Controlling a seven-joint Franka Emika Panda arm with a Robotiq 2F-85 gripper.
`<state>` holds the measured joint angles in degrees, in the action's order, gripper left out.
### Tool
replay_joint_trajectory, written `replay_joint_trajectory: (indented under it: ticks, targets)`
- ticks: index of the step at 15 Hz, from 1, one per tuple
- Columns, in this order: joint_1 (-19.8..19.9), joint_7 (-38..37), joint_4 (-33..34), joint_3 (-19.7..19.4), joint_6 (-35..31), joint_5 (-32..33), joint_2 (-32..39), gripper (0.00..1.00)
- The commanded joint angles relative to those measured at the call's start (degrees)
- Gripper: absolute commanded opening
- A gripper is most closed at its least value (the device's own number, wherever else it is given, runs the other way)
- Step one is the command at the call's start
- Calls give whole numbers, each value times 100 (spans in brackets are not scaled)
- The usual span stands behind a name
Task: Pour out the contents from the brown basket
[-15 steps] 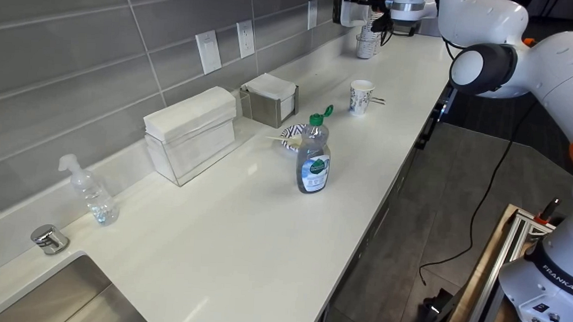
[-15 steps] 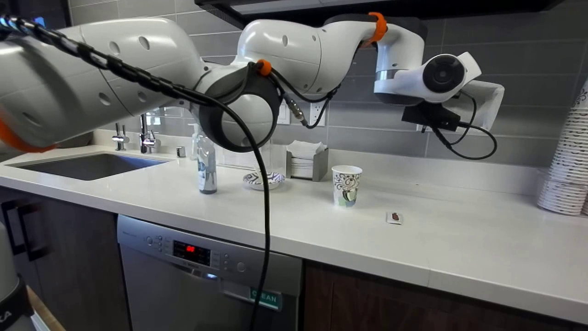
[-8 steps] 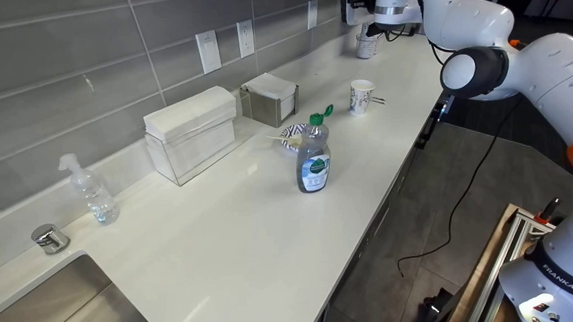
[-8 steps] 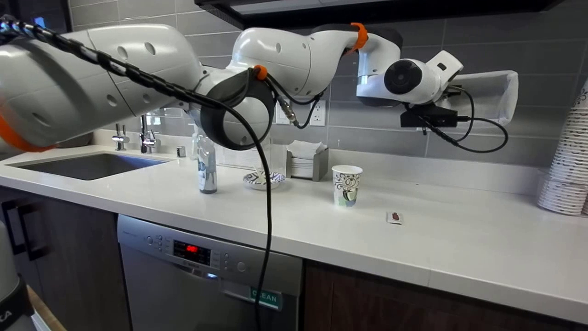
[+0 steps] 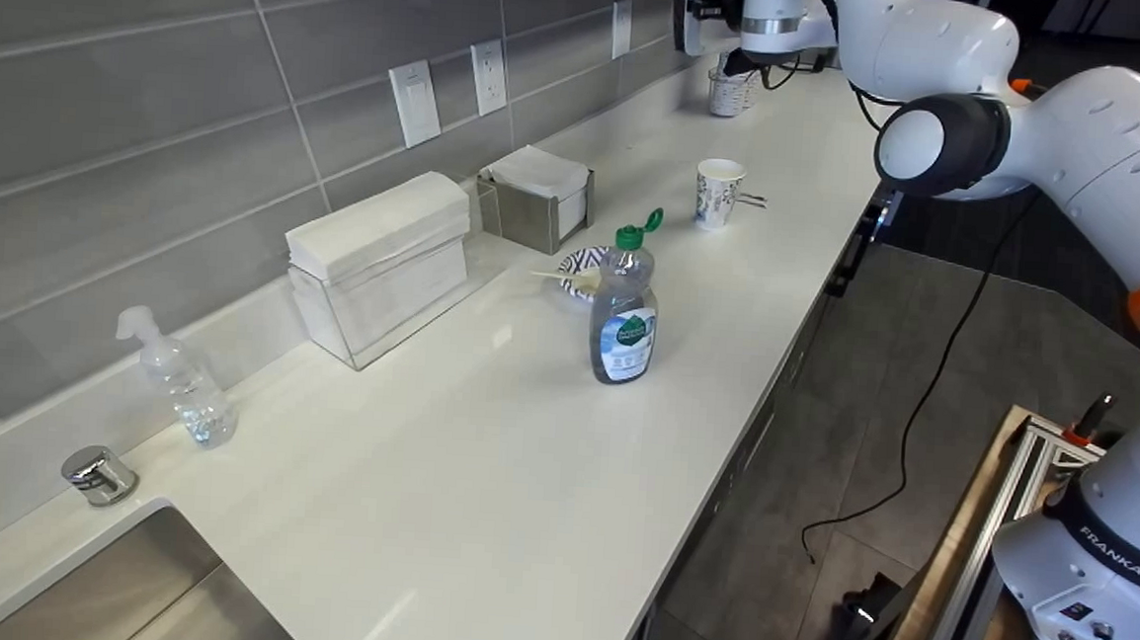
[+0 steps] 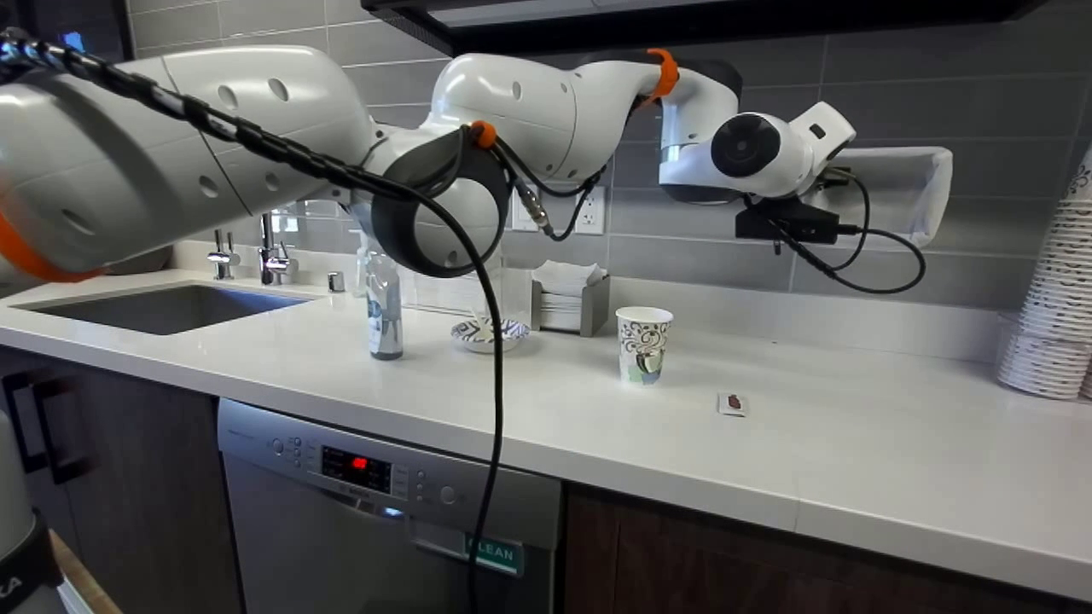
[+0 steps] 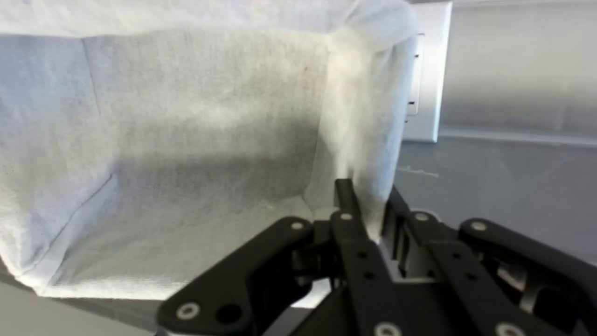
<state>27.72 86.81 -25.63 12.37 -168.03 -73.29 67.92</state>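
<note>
Got one basket, two bottles, two napkin holders, one bowl, one packet, three wall plates, one loose cup, plus stacked cups I can't count.

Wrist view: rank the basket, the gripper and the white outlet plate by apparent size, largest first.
1. Basket, cut off by the picture edge
2. Gripper, also cut off
3. White outlet plate, partly hidden behind the basket

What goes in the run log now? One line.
gripper: shut on wall of cloth-lined basket; basket: tipped on its side above countertop; inside: nothing visible; patterned paper cup: upright on countertop
</note>
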Motion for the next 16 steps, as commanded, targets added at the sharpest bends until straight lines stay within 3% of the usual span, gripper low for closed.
replay_joint_trajectory:
  ticks: [1, 3, 9, 16]
  targets:
    - [87, -1120, -992, -214, 455, 176, -515, 4]
    - [106, -1739, -1457, -430, 738, 322, -769, 4]
    - [-204, -3540, -2798, -1758, 1502, 1344, -1691, 4]
    - [-588, -4253, -4007, -2537, 3150, 2371, -2713, 4]
